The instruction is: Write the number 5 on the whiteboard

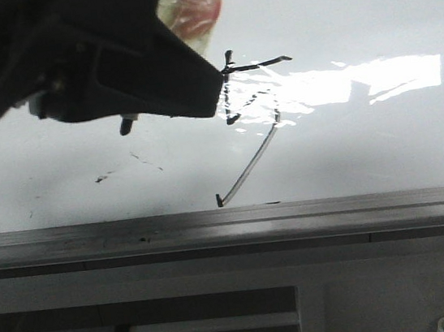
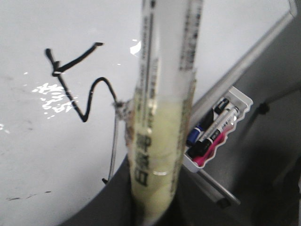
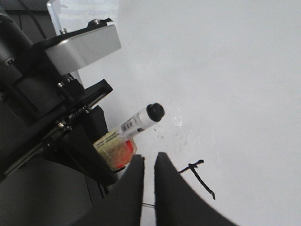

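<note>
The left hand (image 1: pixel 125 80), nearest the camera, grips a marker (image 2: pixel 162 117). The number 5 (image 1: pixel 248 105) sits mid-whiteboard (image 1: pixel 366 16). Lift straight off to avoid smearing. The right hand (image 3: pixel 148 165) is nearly closed, empty.

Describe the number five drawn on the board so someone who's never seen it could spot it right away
Start with the big glossy whiteboard and its bright glare patch. At the glare's left end, by the left gripper's marker, sits the number 5. Unlike the faint smudges nearby, it is a connected black line with a short top bar and long slanted tail.
</note>
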Controlling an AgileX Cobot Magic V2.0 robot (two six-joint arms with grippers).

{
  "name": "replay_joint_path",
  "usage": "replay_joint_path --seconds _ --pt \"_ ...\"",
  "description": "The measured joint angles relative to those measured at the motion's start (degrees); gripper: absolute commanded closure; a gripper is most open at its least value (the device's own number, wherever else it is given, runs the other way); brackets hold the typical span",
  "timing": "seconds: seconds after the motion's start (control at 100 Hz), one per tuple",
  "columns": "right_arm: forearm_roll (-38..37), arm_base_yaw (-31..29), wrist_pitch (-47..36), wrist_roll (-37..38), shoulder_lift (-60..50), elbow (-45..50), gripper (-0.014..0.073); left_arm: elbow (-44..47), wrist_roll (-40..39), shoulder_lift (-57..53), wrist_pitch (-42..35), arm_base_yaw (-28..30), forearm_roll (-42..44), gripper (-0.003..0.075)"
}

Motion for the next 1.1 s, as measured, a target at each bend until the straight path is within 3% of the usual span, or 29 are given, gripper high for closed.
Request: replay_joint_path --seconds 0.41,0.65,1.1 --pt "0.00 -2.20 3.62 1.48 -1.27 3.87 0.0657 1.72 -1.84 9.83 -17.62 0.12 -18.62 0.0741" --pt "0.00 -2.35 4.53 1.82 -1.27 4.02 0.0657 1.72 -1.87 10.08 -18.07 2.27 -19.74 0.0741" --pt "0.00 -2.33 4.05 1.82 -1.27 4.10 0.0657 1.01 -1.97 9.59 -11.54 6.49 -19.29 0.0736"
